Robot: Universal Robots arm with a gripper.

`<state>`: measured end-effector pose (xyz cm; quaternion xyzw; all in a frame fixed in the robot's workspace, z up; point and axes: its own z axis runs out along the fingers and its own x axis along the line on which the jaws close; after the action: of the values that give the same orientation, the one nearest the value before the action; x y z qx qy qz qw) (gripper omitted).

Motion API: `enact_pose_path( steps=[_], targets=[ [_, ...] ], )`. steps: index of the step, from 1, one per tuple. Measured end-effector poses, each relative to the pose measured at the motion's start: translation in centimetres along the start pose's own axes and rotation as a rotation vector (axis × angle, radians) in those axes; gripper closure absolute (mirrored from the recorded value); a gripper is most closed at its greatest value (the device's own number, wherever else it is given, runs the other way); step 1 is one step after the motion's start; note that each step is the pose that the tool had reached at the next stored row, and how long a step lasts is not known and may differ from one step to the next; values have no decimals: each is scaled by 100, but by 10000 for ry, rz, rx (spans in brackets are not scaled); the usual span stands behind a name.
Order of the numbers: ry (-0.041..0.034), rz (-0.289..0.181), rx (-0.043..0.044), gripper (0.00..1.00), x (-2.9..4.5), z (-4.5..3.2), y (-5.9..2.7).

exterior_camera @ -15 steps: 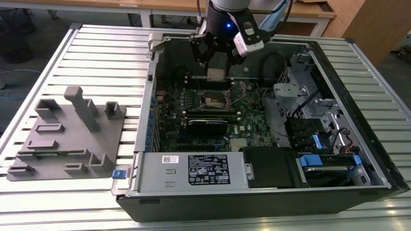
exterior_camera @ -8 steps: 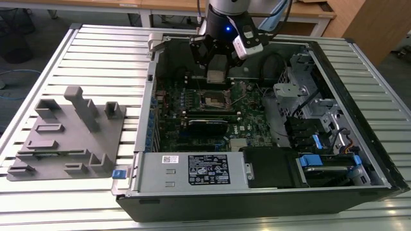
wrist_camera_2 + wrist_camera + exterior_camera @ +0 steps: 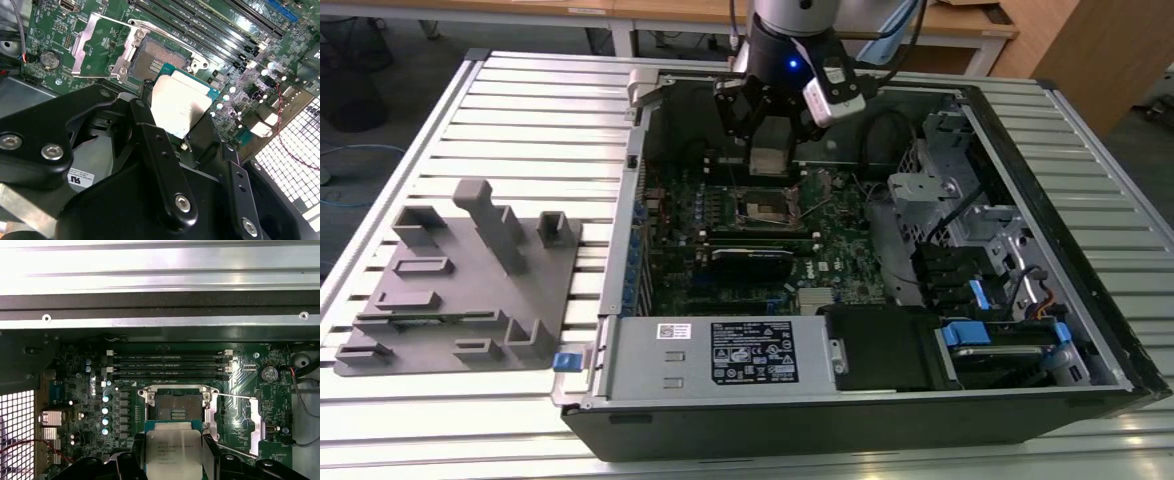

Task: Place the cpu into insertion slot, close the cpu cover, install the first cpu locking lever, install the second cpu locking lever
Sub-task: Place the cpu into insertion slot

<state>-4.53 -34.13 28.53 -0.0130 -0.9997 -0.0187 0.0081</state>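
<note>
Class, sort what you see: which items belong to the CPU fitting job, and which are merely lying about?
Job: gripper, shut on the cpu; insertion slot, empty; cpu cover, open.
Lying about: grey fixture tray; power supply; coin battery.

Recorded worktable point(image 3: 520, 110): ribbed aluminium slats, pale, evenly lit, brighter glare along near edge. Floor point(image 3: 414, 50) beyond was dull grey. Wooden desks point(image 3: 667, 12) stood along far side. Wooden cabinet point(image 3: 1094, 60) stood at exterior view's right. I noted black mesh bin point(image 3: 350, 85) on floor at exterior view's left.
</note>
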Motion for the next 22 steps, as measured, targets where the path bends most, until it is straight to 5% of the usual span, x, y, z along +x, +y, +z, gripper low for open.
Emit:
enact_pose_path(
  steps=[22],
  targets=[
    [-16,1,1,46,-1,122,-5]
  ],
)
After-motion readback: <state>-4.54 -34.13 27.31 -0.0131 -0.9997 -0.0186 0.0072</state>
